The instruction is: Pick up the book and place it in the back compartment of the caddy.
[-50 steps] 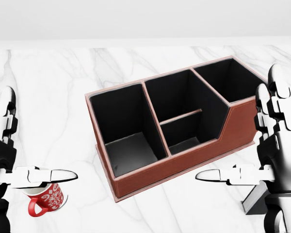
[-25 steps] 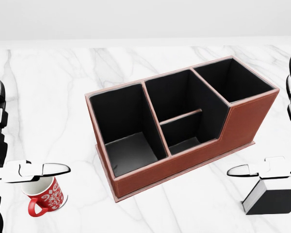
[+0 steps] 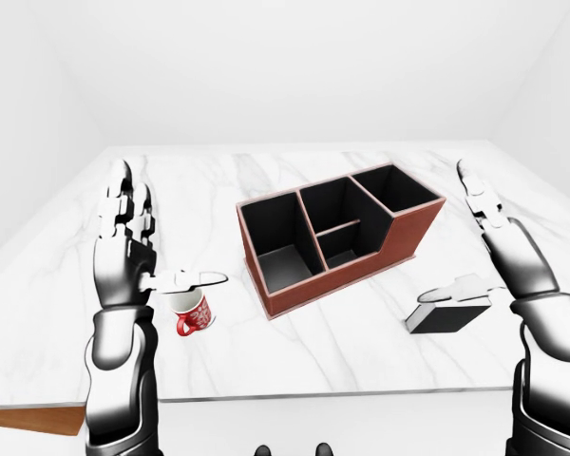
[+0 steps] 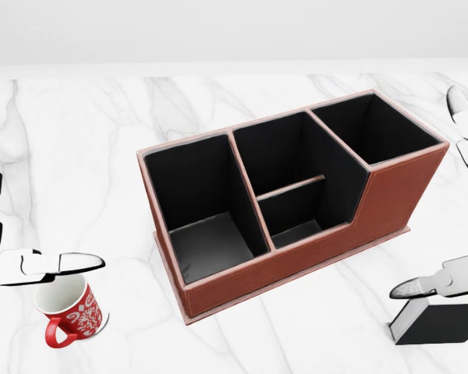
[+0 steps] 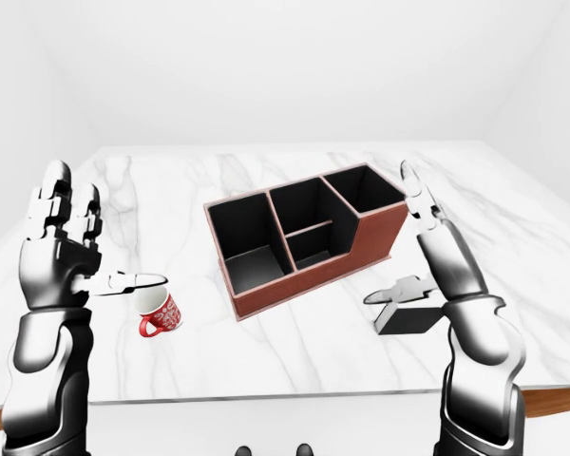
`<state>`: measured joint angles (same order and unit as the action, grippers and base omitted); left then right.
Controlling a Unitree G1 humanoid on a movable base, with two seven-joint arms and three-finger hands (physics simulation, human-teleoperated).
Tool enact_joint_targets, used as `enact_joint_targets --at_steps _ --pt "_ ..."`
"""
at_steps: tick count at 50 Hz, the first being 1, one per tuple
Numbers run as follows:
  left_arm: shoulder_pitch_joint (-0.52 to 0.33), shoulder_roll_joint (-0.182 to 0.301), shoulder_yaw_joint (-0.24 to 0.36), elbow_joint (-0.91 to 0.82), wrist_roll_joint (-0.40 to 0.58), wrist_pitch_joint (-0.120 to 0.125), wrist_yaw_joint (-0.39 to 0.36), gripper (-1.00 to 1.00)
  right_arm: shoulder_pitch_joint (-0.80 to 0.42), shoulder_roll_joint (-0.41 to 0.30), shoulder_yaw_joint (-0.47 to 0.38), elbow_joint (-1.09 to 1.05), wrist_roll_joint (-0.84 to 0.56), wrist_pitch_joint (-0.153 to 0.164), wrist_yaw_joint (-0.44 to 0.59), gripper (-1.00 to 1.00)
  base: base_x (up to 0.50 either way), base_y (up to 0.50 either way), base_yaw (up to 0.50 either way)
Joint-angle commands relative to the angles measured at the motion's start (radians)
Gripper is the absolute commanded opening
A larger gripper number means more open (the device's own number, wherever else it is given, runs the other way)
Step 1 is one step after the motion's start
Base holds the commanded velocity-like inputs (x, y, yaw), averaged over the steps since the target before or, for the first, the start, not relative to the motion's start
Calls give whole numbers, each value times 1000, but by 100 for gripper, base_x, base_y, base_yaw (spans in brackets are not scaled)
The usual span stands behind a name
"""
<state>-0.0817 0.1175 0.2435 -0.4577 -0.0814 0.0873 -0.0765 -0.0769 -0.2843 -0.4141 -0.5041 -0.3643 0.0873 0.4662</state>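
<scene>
A black book (image 3: 446, 317) with a white page edge stands upright on the marble table, to the right of and below the caddy. The reddish-brown caddy (image 4: 296, 261) has black compartments, all of them holding nothing; its tallest one (image 4: 374, 128) is at the upper right in the head view. My right hand (image 3: 465, 242) is open, fingers pointing up, and its thumb (image 3: 453, 289) hangs just over the book's left end. Whether the thumb touches the book I cannot tell. At the left my left hand (image 3: 157, 242) is open too, its thumb held out above a red mug (image 3: 192, 313).
The red mug (image 4: 70, 315) with a white pattern stands upright left of the caddy. The marble table (image 3: 294, 366) ends in an edge near the bottom of the eye views. White walls lie beyond its far side.
In the head view both hands have moved outward toward the picture's edges. The right hand has moved off the book, which now shows more fully. Caddy, mug and book have not moved.
</scene>
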Motion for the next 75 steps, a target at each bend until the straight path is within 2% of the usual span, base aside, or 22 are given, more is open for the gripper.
enact_joint_targets --at_steps 1,16,29,35,44,56,75 --pt "-12 10 9 10 -7 0 4 100 3 -17 -6 -12 -131 0 100 100 0 0 0" --pt "-31 28 26 25 -18 0 6 100 8 -34 -23 5 -254 0 200 100 0 0 0" --pt "-26 25 19 27 -2 0 -4 100 30 -26 -29 59 -324 0 203 100 0 0 0" --pt "-21 22 14 25 5 0 -8 100 -5 -42 -4 82 -369 0 224 100 0 0 0" --pt "-21 21 15 26 7 0 -9 100 -12 -42 19 160 -381 0 196 100 0 0 0" --pt "-20 21 15 22 9 0 -12 100 19 -39 27 330 -353 0 108 100 0 0 0" --pt "-22 22 15 27 10 0 -11 100 51 -57 11 418 -341 0 71 100 0 0 0"
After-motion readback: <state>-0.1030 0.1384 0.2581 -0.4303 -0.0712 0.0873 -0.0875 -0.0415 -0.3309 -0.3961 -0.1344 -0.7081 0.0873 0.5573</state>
